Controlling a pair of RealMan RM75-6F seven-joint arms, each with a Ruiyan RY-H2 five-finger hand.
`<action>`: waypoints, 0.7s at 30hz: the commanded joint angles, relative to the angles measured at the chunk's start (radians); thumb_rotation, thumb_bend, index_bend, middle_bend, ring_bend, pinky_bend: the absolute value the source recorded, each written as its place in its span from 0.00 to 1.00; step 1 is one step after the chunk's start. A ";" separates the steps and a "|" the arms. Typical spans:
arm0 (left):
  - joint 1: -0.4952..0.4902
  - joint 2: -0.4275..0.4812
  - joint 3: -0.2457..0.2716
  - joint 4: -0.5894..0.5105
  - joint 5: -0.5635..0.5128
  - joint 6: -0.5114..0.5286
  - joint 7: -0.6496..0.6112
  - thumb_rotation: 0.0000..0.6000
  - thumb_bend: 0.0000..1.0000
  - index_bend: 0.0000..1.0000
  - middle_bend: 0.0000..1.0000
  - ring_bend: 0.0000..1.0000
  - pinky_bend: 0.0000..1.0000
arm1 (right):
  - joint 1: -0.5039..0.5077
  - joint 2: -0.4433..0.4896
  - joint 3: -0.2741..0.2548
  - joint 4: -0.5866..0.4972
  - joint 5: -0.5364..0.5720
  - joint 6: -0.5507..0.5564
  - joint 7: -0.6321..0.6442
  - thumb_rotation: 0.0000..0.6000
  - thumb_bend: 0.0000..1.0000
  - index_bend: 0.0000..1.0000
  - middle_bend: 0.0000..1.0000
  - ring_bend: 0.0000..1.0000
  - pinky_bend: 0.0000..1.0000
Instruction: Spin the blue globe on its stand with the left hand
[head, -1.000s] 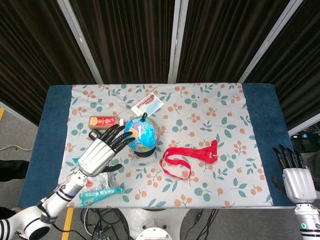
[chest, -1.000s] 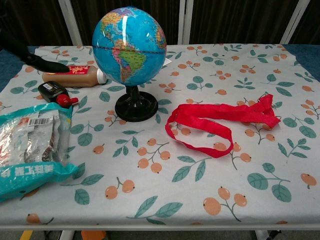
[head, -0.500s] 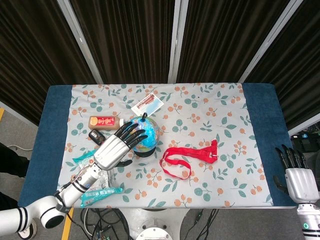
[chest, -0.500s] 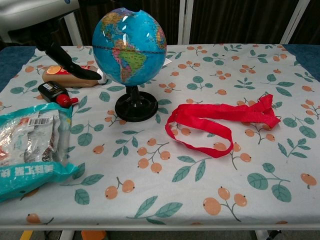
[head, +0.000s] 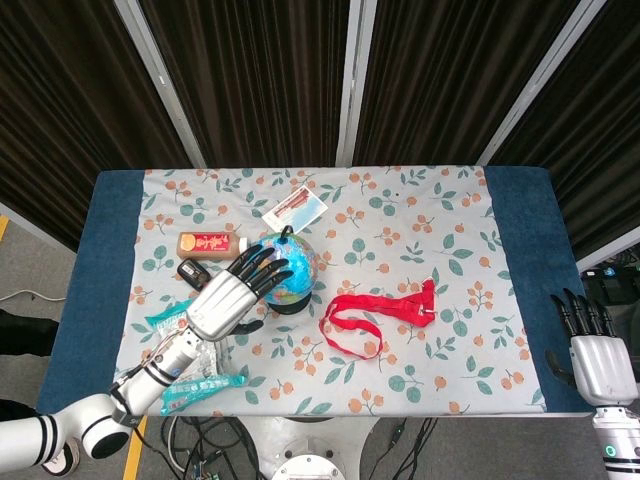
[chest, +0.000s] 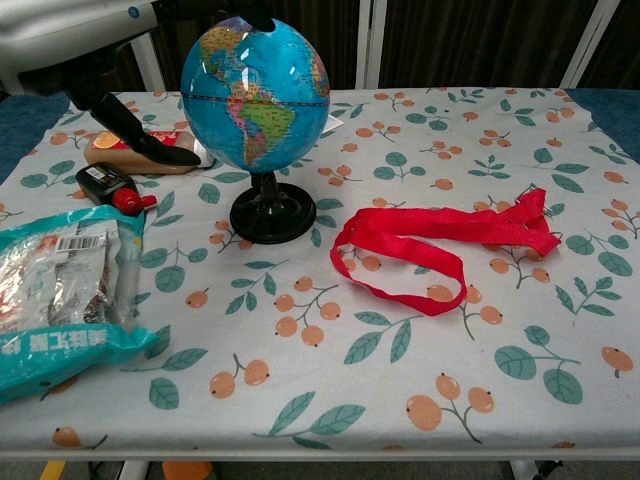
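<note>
The blue globe (head: 296, 264) stands upright on its black stand (chest: 272, 215) left of the table's centre. My left hand (head: 230, 297) reaches over it from the left with fingers spread. Its dark fingertips (chest: 232, 12) touch the top of the globe (chest: 258, 95), and the thumb (chest: 128, 132) hangs down to the left, apart from the ball. Nothing is gripped. My right hand (head: 592, 352) stays off the table's lower right corner, fingers straight and apart, holding nothing; the chest view does not show it.
A red ribbon (chest: 440, 245) lies in loops right of the stand. Left of the globe lie a brown bottle (chest: 150, 152), a small black bottle with a red cap (chest: 112, 187) and a teal snack packet (chest: 60, 300). A card (head: 296, 208) lies behind the globe.
My left hand moved in from the lower left until its fingertips reached the globe's top. The map has shifted slightly to the left. The right hand stayed put.
</note>
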 joint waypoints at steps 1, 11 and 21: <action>0.004 0.007 0.004 -0.002 -0.005 0.006 0.002 1.00 0.12 0.14 0.11 0.00 0.08 | 0.001 -0.001 0.000 0.000 -0.001 0.000 -0.002 1.00 0.26 0.00 0.00 0.00 0.00; 0.065 0.083 0.035 -0.025 -0.029 0.069 0.020 1.00 0.12 0.14 0.15 0.00 0.08 | 0.001 -0.003 0.000 -0.006 -0.004 0.003 -0.013 1.00 0.26 0.00 0.00 0.00 0.00; 0.105 0.141 0.027 -0.041 -0.024 0.143 -0.001 1.00 0.12 0.14 0.16 0.00 0.08 | 0.003 -0.005 0.001 -0.016 -0.008 0.004 -0.028 1.00 0.26 0.00 0.00 0.00 0.00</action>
